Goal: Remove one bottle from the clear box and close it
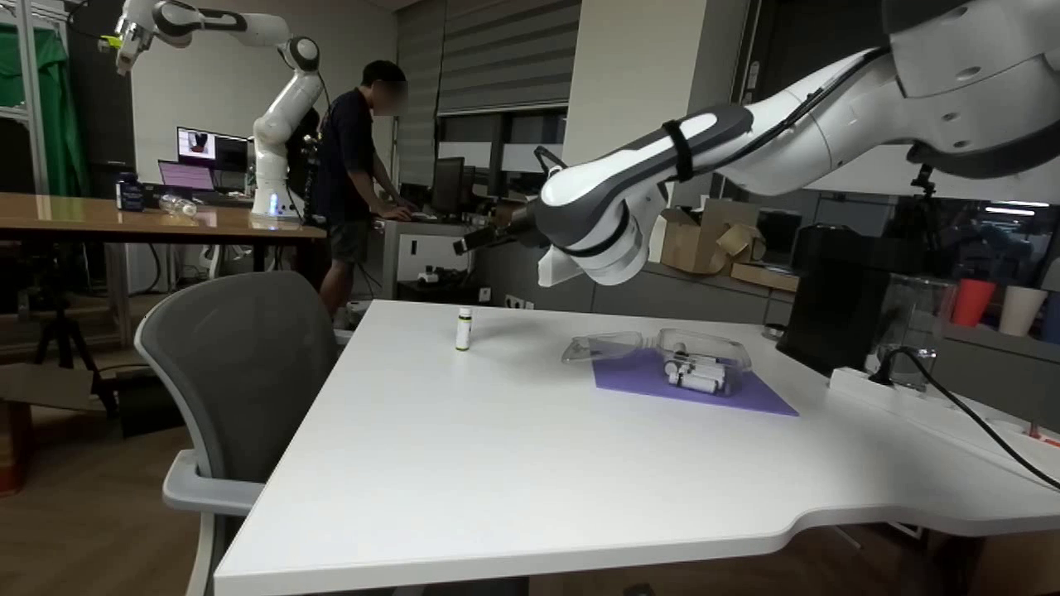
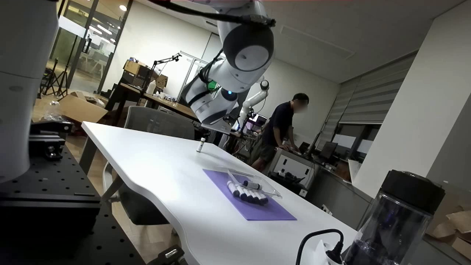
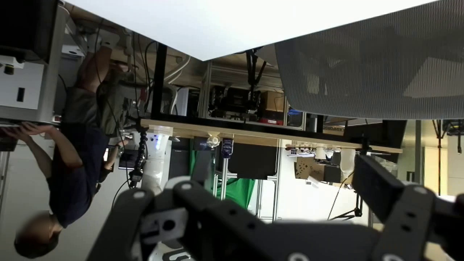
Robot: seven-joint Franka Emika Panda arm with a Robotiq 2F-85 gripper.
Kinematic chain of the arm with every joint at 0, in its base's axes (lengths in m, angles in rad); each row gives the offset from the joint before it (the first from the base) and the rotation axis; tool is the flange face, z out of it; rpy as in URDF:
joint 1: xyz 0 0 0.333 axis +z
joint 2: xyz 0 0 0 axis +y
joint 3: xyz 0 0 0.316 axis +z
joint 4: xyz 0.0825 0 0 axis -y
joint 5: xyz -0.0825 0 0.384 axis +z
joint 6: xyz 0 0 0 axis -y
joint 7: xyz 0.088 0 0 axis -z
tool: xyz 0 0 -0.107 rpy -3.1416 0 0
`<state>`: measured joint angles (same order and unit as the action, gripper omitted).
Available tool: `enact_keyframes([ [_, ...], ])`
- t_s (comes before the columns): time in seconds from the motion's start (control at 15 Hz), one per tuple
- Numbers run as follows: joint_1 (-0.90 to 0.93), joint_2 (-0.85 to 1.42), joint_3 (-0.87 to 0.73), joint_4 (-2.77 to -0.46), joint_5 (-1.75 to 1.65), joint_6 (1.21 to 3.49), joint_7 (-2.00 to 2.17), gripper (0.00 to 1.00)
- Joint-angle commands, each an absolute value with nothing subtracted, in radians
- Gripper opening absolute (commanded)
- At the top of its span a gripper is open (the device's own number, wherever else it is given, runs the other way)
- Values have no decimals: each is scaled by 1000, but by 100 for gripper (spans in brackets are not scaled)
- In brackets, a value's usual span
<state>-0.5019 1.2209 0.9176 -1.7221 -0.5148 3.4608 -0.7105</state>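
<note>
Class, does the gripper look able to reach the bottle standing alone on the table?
Probably yes: the bottle stands upright, apart from the clear box, with nothing seen blocking it; the open gripper hangs higher and would likely need to tilt down.

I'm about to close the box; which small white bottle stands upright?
The lone bottle on the white tabletop, outside the clear box; the others lie on their sides inside.

In an exterior view, a bottle (image 1: 464,329) stands on the table (image 1: 497,463), left of a mat (image 1: 629,377) bearing the box (image 1: 716,346), which holds more bottles (image 1: 697,377) and has its lid (image 1: 609,346) on its left.
</note>
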Motion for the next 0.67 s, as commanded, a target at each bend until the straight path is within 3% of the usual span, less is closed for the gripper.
enact_keyframes([
  [0.0, -508, 978, 855, -1857, -344, 3459, -675, 100],
  [0.27, -529, 765, 840, -1909, -136, 3272, -679, 100],
  [0.6, -514, 489, 785, -1910, -144, 2900, -522, 100],
])
